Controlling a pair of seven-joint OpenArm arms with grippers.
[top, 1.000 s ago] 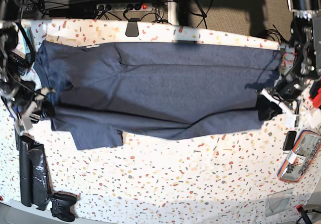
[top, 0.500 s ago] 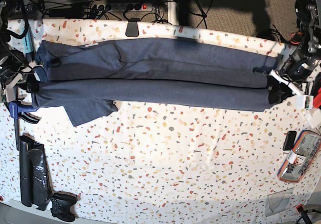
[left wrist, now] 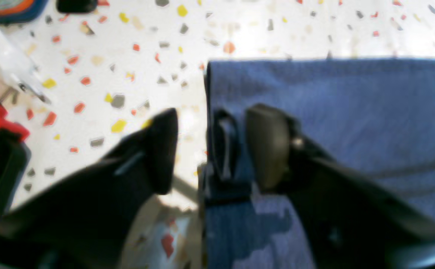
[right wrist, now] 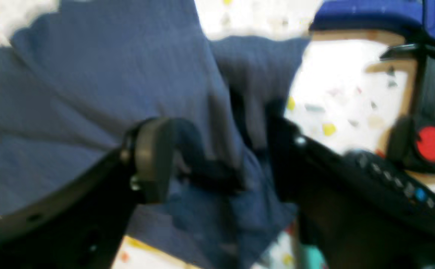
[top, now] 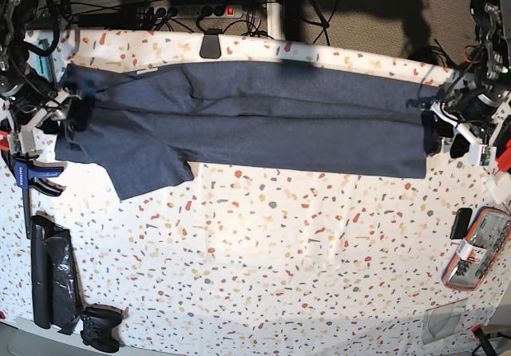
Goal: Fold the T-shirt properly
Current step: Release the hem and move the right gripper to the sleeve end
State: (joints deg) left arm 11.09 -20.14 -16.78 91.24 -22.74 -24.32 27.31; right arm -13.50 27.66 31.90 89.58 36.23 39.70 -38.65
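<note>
The navy T-shirt (top: 279, 116) lies folded lengthwise in a long band across the far half of the terrazzo table (top: 263, 260). One sleeve (top: 148, 172) sticks out toward the front on the left. My left gripper (top: 443, 139) is at the shirt's right end. In the left wrist view it (left wrist: 213, 149) is open, straddling the shirt's rolled edge (left wrist: 223, 145). My right gripper (top: 72, 120) is at the shirt's left end. In the right wrist view it (right wrist: 217, 160) is open, with bunched cloth (right wrist: 239, 123) between the jaws. No white lettering shows on the shirt.
A blue clamp (top: 32, 172), a black roll (top: 52, 284) and a game controller (top: 100, 328) are along the left edge. A pouch (top: 479, 248) and a small black device (top: 461, 222) are at the right. A black clip (top: 210, 45) sits at the far edge.
Both grippers moved toward the far side, carrying the shirt's near edge over the far half. The shirt went from a wide lifted spread to a flat, narrower folded band.
</note>
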